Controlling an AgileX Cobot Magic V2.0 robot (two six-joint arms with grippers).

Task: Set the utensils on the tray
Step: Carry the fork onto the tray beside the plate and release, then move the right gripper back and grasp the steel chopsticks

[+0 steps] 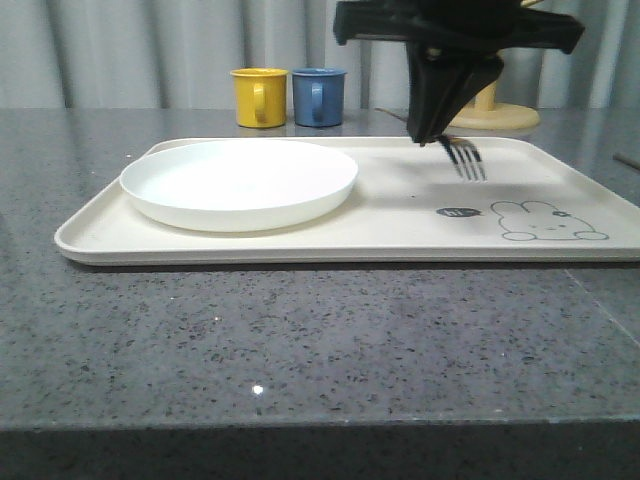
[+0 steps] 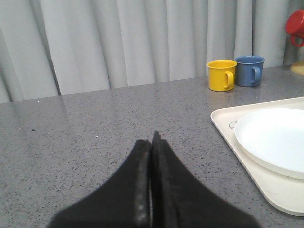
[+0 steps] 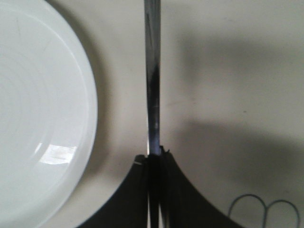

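Fork: the fork [image 1: 464, 158] hung above the right half of the tray [image 1: 300, 240], tines toward the near edge of the surface and tipped slightly down; its long axis ran far-to-near, handle [image 3: 152, 80] straight out from the fingers.
Right end effector: the right end effector [image 1: 437, 138] was clamped on the fork's handle, above the tray's far side.
Left end effector: the left end effector [image 2: 152, 142] had its fingers pressed together on nothing, over bare surface [image 2: 95, 123] left of the tray.
Plate: the plate [image 1: 238, 182] lay on the tray's left half.
Mugs: a yellow mug [image 1: 259, 96] and a blue mug [image 1: 319, 95] stood side by side beyond the tray's far edge.
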